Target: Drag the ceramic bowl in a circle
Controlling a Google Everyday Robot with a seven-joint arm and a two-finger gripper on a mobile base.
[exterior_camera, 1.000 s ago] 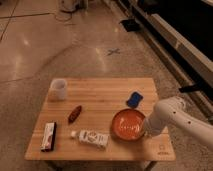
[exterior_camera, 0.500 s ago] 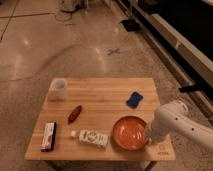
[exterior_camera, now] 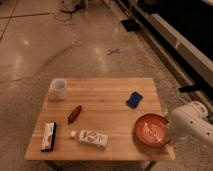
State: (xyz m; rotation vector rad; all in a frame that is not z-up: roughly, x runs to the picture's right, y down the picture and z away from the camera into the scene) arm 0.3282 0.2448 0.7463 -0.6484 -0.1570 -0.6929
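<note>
The ceramic bowl (exterior_camera: 151,129) is orange-red with a pale inside pattern. It sits at the front right corner of the wooden table (exterior_camera: 105,97). My white arm comes in from the right. The gripper (exterior_camera: 171,134) is at the bowl's right rim, at the table's right edge, and is mostly hidden by the arm's white casing.
On the table stand a white cup (exterior_camera: 58,89) at the back left, a blue sponge-like item (exterior_camera: 133,99) at the right, a small red-brown object (exterior_camera: 74,113), a white packet (exterior_camera: 93,138) and a flat box (exterior_camera: 48,136) at the front left. Polished floor surrounds the table.
The bowl has slid toward the table's front right corner, and my arm has moved with it, pulling back to the right.
</note>
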